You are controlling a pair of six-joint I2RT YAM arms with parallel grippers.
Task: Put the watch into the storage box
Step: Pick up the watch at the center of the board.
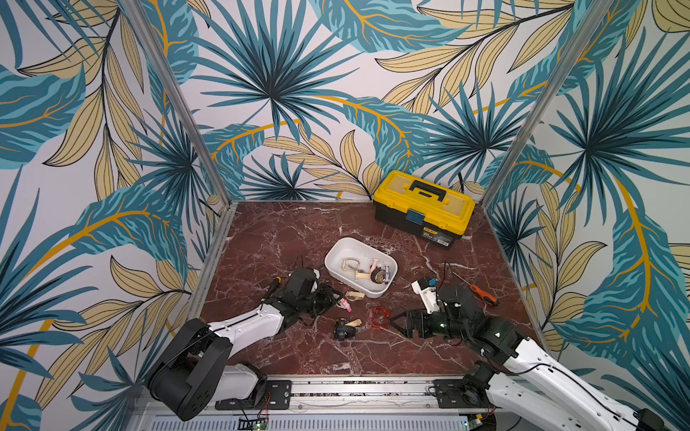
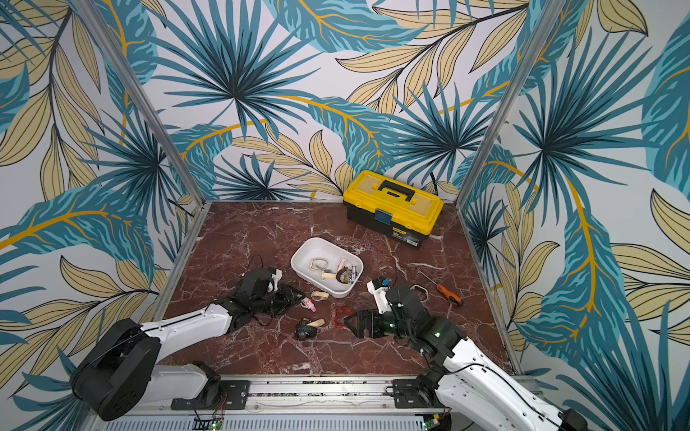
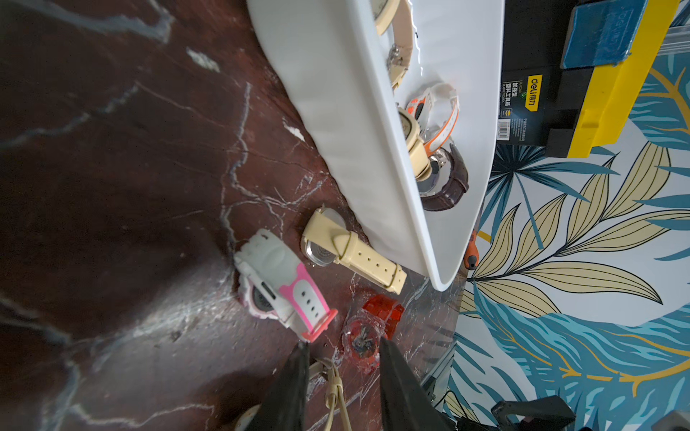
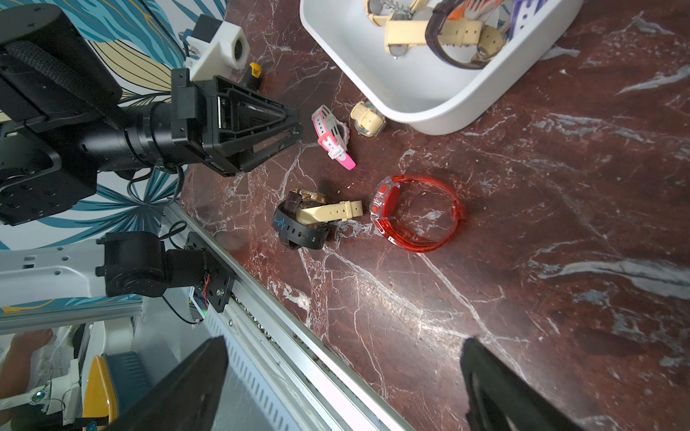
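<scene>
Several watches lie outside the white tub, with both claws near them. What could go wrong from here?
1. The open right claw points at the red watch, a thin see-through band that might skid on the marble rather than be caught.
2. The black watch and a cream-strap watch lie overlapped; lifting one may drag the other.
3. The left claw sits close by, so the arms could clash.

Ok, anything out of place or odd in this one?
A black watch and a cream watch lie tangled outside the storage box, cream strap through the black loop; an orange-handled screwdriver lies loose on the table.
</scene>
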